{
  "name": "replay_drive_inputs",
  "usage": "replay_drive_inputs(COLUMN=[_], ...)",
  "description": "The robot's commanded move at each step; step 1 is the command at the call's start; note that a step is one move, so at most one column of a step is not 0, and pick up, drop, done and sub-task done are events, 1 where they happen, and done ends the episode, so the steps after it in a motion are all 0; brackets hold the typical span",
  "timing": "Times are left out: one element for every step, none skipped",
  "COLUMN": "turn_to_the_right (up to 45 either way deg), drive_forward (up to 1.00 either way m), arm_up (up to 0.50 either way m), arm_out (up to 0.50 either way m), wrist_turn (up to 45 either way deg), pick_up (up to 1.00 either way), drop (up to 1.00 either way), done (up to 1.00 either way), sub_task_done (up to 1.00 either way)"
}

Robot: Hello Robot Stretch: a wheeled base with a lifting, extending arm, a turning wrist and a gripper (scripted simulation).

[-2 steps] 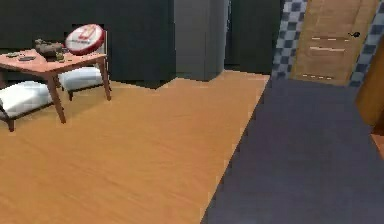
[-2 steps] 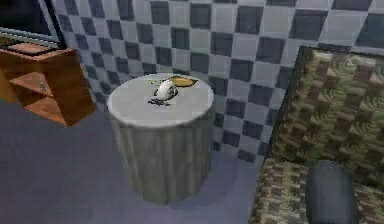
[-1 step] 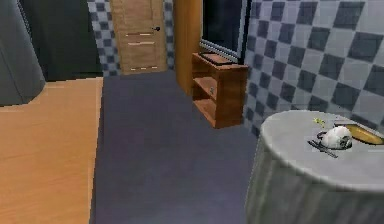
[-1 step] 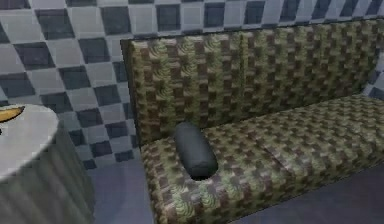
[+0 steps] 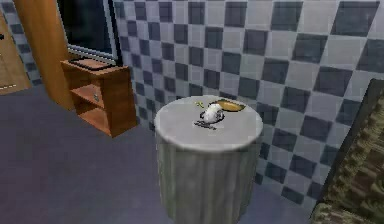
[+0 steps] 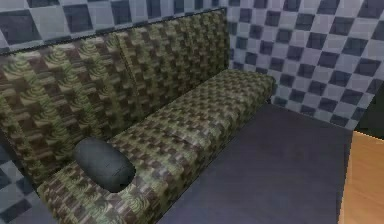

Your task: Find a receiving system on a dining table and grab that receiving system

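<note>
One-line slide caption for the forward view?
Round grey table with small items on top, wooden shelf at left, checkered wall behind.

Soft, even, fairly dim light fills both views. The round table (image 5: 180,118) catches the most light on its top, while the floor (image 6: 270,170) beside the sofa (image 6: 170,90) lies dark.

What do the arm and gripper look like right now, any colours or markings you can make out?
The arm's and gripper's colours, shape and markings cannot be told from these pictures. The arm side view takes in a green-brown patterned sofa with a dark round cushion, the blue floor and a blue-and-grey checkered wall.
</note>
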Motion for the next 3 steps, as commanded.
replay_drive_inputs(turn_to_the_right=[0.0,-45.0,-24.0], drive_forward=[0.65,0.00,0.00], arm_up=[0.00,0.00,0.00], arm_out=[0.00,0.00,0.00], wrist_turn=[0.0,0.0,0.0], pick_up=[0.00,0.00,0.00], drop=[0.00,0.00,0.00], done=[0.00,0.00,0.00], sub_task_done=[0.00,0.00,0.00])
